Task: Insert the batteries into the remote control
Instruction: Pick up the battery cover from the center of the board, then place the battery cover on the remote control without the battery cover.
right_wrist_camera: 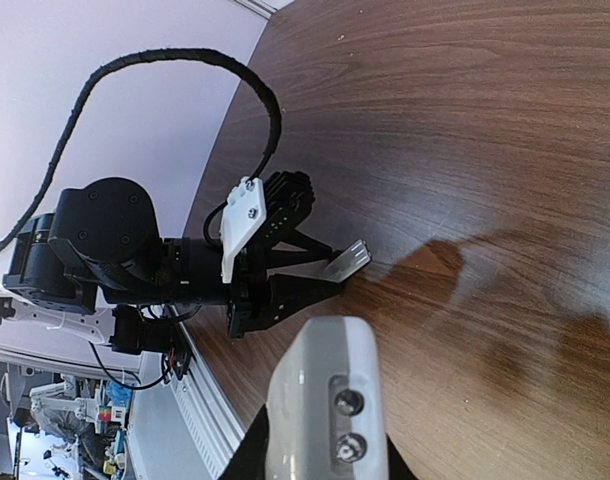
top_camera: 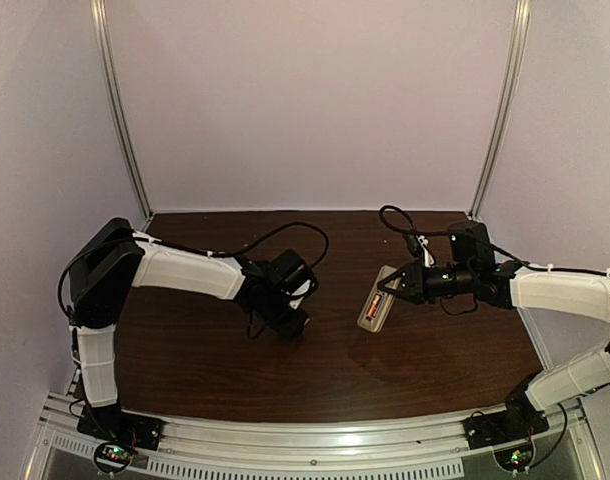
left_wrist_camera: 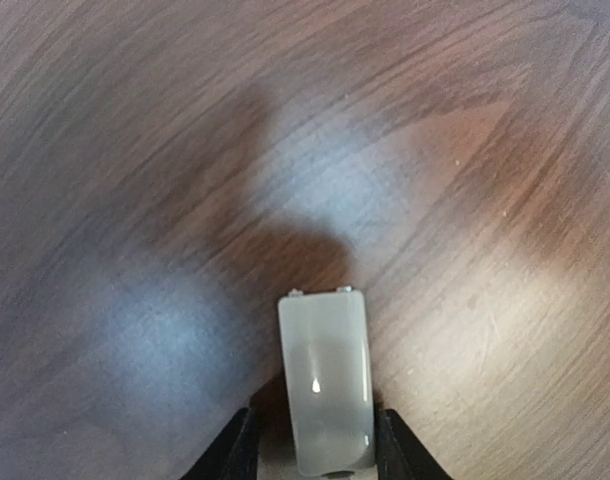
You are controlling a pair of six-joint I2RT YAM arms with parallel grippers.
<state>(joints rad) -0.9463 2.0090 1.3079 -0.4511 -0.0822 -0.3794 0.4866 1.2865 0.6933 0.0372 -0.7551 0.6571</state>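
The white remote control [top_camera: 378, 298] hangs well above the table right of centre, back upward, with my right gripper [top_camera: 403, 285] shut on its far end. An orange battery [top_camera: 372, 303] lies in its open bay. In the right wrist view the remote control [right_wrist_camera: 325, 390] fills the foreground between my right gripper's [right_wrist_camera: 320, 468] dark fingers. My left gripper [top_camera: 295, 318] is low on the table at centre left. Its fingers stand on either long side of a small flat grey cover piece [left_wrist_camera: 325, 380], closing on it. The cover piece [right_wrist_camera: 347, 262] pokes out of the left gripper [right_wrist_camera: 320, 280] towards the remote.
The dark wooden table [top_camera: 215, 360] has a metal rail [top_camera: 315, 440] along its near edge and white walls behind. A black cable [right_wrist_camera: 185, 60] loops over the left arm's wrist.
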